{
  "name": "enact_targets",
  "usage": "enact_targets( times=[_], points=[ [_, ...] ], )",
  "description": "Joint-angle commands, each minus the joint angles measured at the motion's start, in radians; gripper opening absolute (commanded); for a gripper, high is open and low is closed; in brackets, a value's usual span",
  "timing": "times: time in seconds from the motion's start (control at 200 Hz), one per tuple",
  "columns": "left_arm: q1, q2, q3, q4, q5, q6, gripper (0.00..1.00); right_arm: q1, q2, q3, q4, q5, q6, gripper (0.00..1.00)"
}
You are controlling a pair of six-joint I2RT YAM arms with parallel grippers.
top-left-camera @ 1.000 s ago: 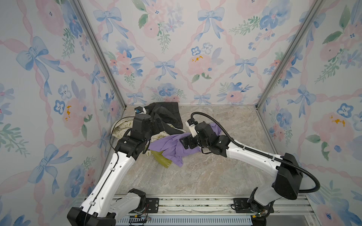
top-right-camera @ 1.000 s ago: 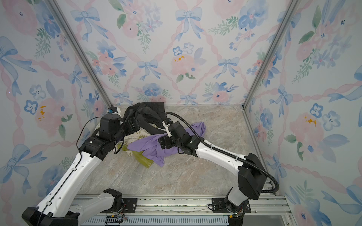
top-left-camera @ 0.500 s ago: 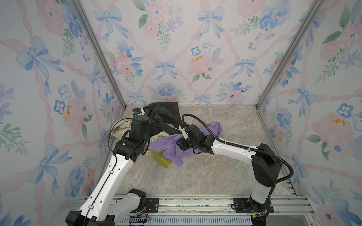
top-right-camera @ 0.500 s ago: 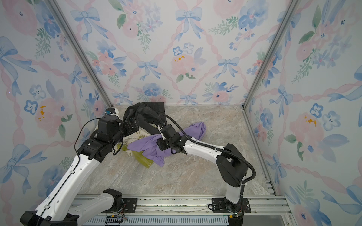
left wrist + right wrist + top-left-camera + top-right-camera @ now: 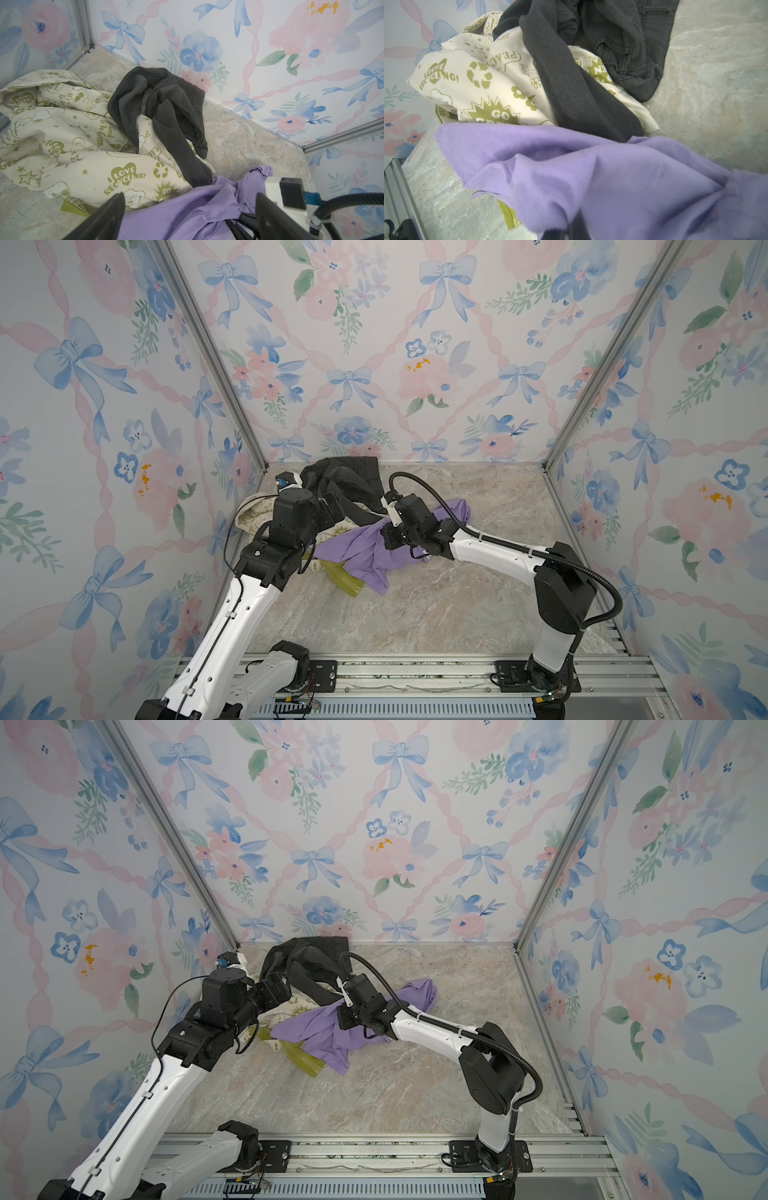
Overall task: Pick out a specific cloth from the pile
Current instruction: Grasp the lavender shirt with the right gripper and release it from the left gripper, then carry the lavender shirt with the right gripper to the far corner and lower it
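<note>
Risk, slip: I think my right hand point(image 5: 390, 536) has only a small fold of the cloth point(image 5: 361, 549). A fast pull may let it slide out.
Risk, drag: the end of the grey cloth point(image 5: 166, 116) meets the cloth right by my grip. I cannot tell if it is pinched too. If it is, it comes along.
Risk, snag: my left hand point(image 5: 189, 199) hangs close by with open fingers. The cloth or my right arm's cable may catch on it when I lift.
Right hand: shut tight, low down, with purple folds bunched around it. The fingers are buried, so I judge it is clamped on the cloth.
Cloth: on the table point(image 5: 457, 614), spread out just beside the pile point(image 5: 291, 514). One edge lies over the cream cloth point(image 5: 72, 145).
Grey cloth: on top of the cream cloth, at the back by the wall. One long strip runs down to the cloth.
Green cloth point(image 5: 345, 580): it pokes out from under the cloth's front edge. It may get pulled too.
Left hand: fingers wide apart, holding nothing, above the near edge of the cloth.
</note>
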Motion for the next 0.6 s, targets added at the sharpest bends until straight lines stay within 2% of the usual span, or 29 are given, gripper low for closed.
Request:
enact_targets(
  times=[0.0, 0.22, 0.595],
  points=[
    [0.004, 0.002, 0.001, 0.025, 0.002, -0.025, 0.98, -0.035, -0.092, 0.057, 0.005, -0.001, -0.043, 0.0],
    [0.005, 0.011, -0.001, 0.079, -0.004, -0.046, 0.98, -0.085, -0.155, 0.093, -0.013, 0.012, -0.12, 0.0],
    [0.005, 0.034, -0.009, 0.139, -0.004, -0.071, 0.98, -0.23, -0.243, 0.158, -0.004, 0.031, -0.132, 0.0]
  ],
)
